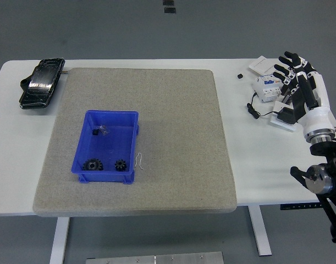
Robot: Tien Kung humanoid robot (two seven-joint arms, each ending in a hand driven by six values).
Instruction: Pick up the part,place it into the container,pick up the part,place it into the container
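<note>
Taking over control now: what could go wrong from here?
The right hand, fingers spread and empty, hovers over loose electrical parts and a black cable; a sweep toward the blue container could snag them. A thin wire hook lying by the container looks hard to grasp.

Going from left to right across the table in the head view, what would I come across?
Black pouch → blue container on the grey mat, holding two black gears → small white wire piece → tiny black part → white electrical device → right robot hand, open.
</note>
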